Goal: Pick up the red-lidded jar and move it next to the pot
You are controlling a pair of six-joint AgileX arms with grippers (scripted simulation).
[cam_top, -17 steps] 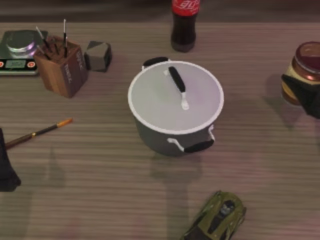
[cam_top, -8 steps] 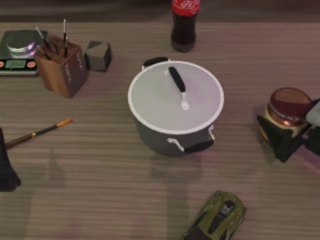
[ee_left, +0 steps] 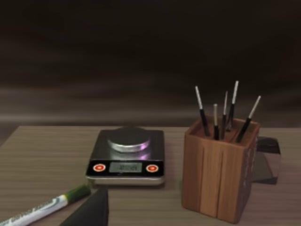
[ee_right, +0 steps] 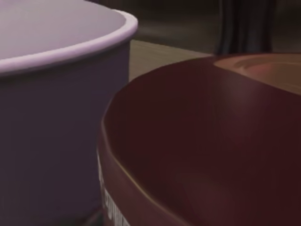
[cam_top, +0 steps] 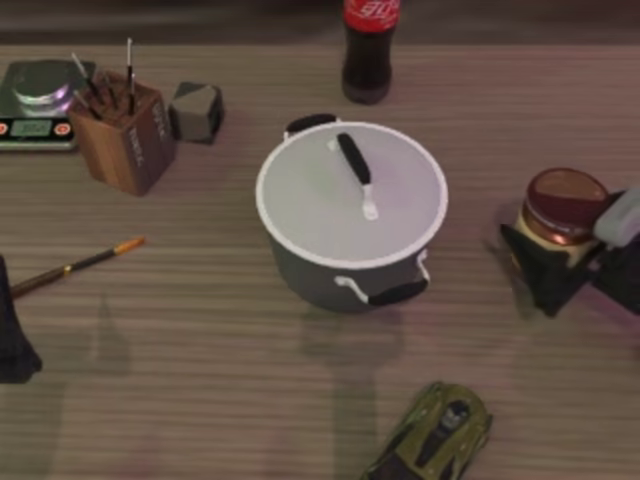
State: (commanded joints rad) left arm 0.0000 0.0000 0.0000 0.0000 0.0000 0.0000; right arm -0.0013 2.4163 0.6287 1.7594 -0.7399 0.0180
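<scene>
From the top view, a striped wood-grain table (cam_top: 200, 380) is seen, with a dark strip of background along its far edge. The pot (cam_top: 350, 212) is sat in the middle, lid on. Scattered around it: a cola bottle (cam_top: 368, 50) at the far edge, a green toy car (cam_top: 435, 432) at the near edge, and on the left a kitchen scale (cam_top: 35, 105), a wooden holder (cam_top: 125, 130) with sticks in it, a small grey block (cam_top: 195, 110) and a marker (cam_top: 75, 265). The red-lidded jar (cam_top: 562, 210) is found at the right of the table, near the pot but clearly apart from it, and it's gripped by the right gripper (cam_top: 560, 250), whose dark fingers are closed around the jar's body below the lid. The left gripper (cam_top: 15, 335) is parked at the left edge; how its fingers are set can't be told.

In the left wrist view, the scale (ee_left: 127, 157), the holder (ee_left: 218, 169) and the marker (ee_left: 44, 207) are shown on the table against a dark, blurry room.

In the right wrist view, most of the frame is filled by the jar's red-brown lid (ee_right: 211, 141), with the pot's wall (ee_right: 51, 132) right behind it.

Compared with half a second ago, the jar has been shifted slightly toward the pot; a second ago it was still out at the far right edge.
</scene>
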